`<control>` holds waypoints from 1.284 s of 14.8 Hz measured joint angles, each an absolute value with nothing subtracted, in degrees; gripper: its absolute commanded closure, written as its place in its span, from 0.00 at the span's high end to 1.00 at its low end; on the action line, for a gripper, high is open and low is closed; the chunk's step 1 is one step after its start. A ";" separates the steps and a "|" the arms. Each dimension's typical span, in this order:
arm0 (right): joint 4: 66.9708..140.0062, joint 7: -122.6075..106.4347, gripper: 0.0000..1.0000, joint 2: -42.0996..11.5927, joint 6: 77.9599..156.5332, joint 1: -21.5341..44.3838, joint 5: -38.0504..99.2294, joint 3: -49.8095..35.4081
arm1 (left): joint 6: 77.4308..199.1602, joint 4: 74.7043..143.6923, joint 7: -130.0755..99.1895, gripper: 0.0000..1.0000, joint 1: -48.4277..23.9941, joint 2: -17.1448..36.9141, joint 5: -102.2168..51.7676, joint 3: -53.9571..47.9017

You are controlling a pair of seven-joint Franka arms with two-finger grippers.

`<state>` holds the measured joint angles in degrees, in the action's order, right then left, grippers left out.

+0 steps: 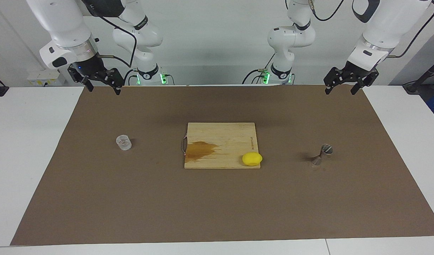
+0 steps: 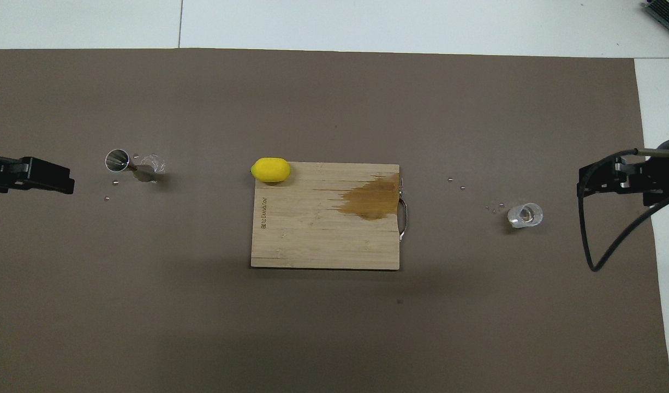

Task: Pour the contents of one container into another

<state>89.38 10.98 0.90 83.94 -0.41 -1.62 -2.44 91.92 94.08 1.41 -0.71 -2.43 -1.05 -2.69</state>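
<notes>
The clear textured glass tumbler [image 1: 124, 142] stands on the brown mat toward the right arm's end; it also shows in the overhead view [image 2: 525, 215]. The silver hourglass jigger [image 1: 322, 154] stands on the mat toward the left arm's end, its mouth up [image 2: 118, 159]. My right gripper [image 1: 103, 88] is open and empty, raised over the mat's edge at the right arm's end. My left gripper [image 1: 340, 91] is open and empty, raised over the mat's edge at the left arm's end. Both are well apart from the two containers.
A wooden cutting board [image 1: 220, 132] with a brown stain and a metal handle lies mid-mat. A yellow lemon [image 1: 252, 159] sits on the board's corner farthest from the robots, toward the jigger. Small drops lie on the mat near the tumbler [image 2: 463, 187] and the jigger.
</notes>
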 measured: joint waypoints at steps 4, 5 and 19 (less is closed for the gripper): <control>89.38 10.98 1.00 0.90 83.94 -0.41 -1.62 -2.44 | 94.75 99.28 0.81 1.00 -0.56 -3.36 -1.21 -2.70; 89.38 10.98 1.00 0.90 83.94 -0.41 -1.62 -2.44 | 94.34 99.97 0.32 1.00 -0.13 -3.42 -1.39 -2.60; 89.38 10.98 1.00 0.90 83.94 -0.41 -1.62 -2.44 | 99.23 105.89 -55.03 1.00 8.18 5.34 -35.86 4.57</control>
